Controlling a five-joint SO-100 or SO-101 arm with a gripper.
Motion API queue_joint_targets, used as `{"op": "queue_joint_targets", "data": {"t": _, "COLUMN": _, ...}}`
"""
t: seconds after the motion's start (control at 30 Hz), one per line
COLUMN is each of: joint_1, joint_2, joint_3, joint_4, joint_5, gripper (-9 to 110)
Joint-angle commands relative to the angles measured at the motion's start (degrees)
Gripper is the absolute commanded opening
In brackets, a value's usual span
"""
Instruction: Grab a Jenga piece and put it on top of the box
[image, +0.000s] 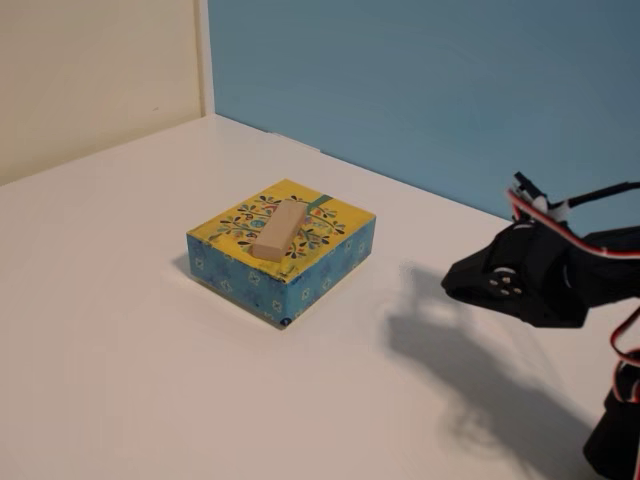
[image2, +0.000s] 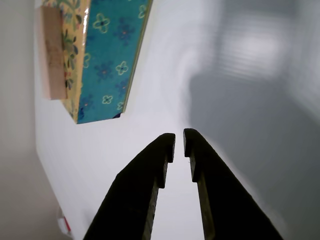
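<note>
The Jenga piece (image: 278, 232), a light-tan wooden block, lies flat on the yellow patterned top of the box (image: 330, 262), roughly in its middle. The box sits on the white table (image: 120, 320). My gripper (image: 450, 281) is to the right of the box in the fixed view, well apart from it and raised above the table. In the wrist view the gripper (image2: 179, 140) has its black jaws nearly together with only a thin gap, and holds nothing. That view also shows the box's blue side (image2: 110, 60) and the block (image2: 54, 52) at upper left.
A blue wall (image: 420, 90) and a cream wall (image: 90, 70) meet behind the table. The arm's base and cables (image: 615, 420) are at the right edge. The arm's shadow (image: 470, 370) falls on the table below the gripper.
</note>
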Motion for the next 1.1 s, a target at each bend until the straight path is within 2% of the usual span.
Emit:
{"op": "queue_joint_targets", "data": {"t": 0.0, "joint_1": 1.1, "joint_2": 0.5, "joint_3": -0.3, "joint_4": 1.1, "joint_5": 1.1, "gripper": 0}}
{"op": "queue_joint_targets", "data": {"t": 1.07, "joint_1": 3.3, "joint_2": 0.4, "joint_3": -0.6, "joint_4": 1.9, "joint_5": 2.5, "gripper": 0}}
